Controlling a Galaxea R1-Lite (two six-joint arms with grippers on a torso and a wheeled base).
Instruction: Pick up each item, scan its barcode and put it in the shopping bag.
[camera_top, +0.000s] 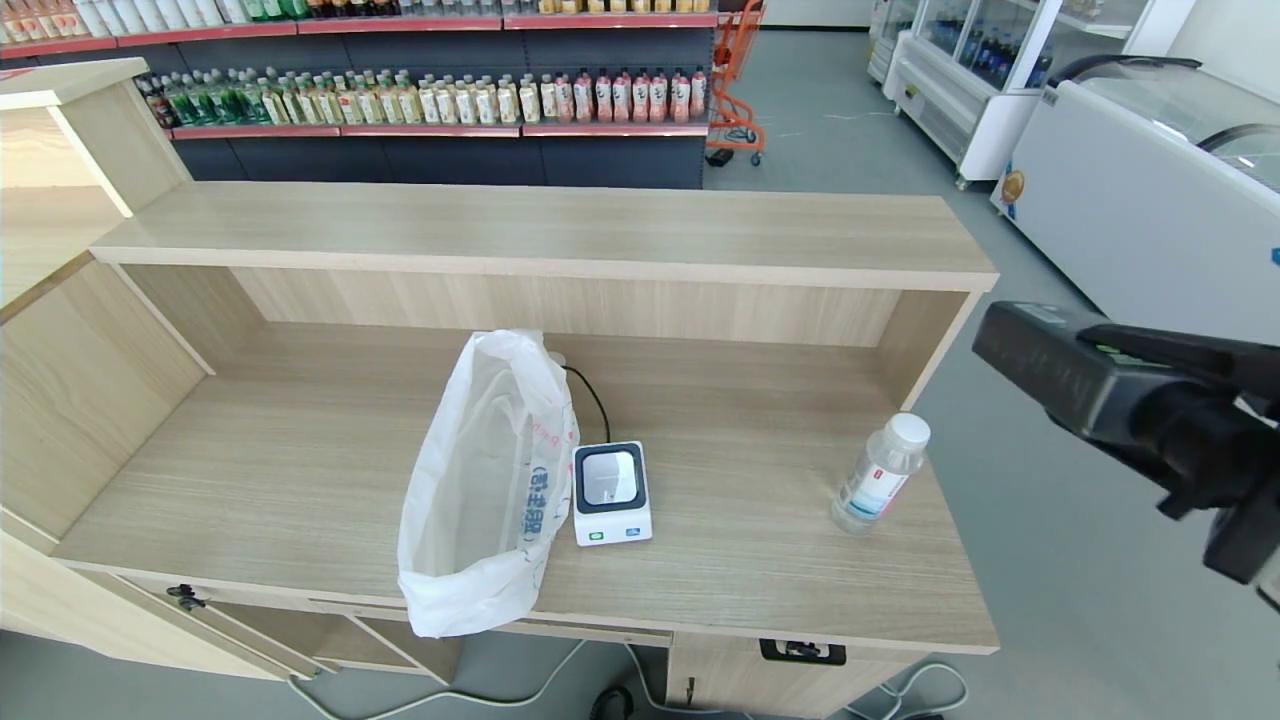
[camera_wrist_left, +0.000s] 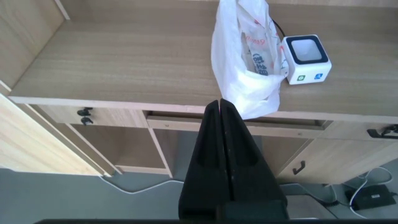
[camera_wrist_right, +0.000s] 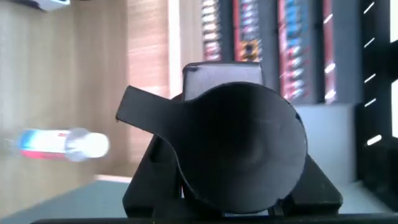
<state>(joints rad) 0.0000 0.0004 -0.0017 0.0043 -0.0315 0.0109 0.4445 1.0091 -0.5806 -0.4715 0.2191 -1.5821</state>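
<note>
Water bottle (camera_top: 882, 472) stood upright near the right front corner of the wooden counter (camera_top: 300, 470), clear-bodied with a white cap and a pale label, and nothing touched it. It was 1 of the 2 loose items on the surface. In the right wrist view the same bottle (camera_wrist_right: 59, 144) showed against the wood grain, well apart from the dark body of the arm.

A white shopping bag (camera_top: 490, 480) sat upright toward the middle of the counter, its bottom sagging over the front edge. The scanner (camera_top: 611, 492), a small white box with a dark glass top, stood just beside the bag on the side nearer the bottle (a black cable (camera_top: 592, 395) ran from it toward the back panel).

The left gripper (camera_wrist_left: 221, 104) hung in front of the counter, above the level of its top, with its 2 black fingers (camera_wrist_left: 211, 143) pressed flat together and nothing between them. The right gripper (camera_top: 1020, 355) was held off the counter's right end, beyond the bottle and apart from it; it was partly open.
</note>
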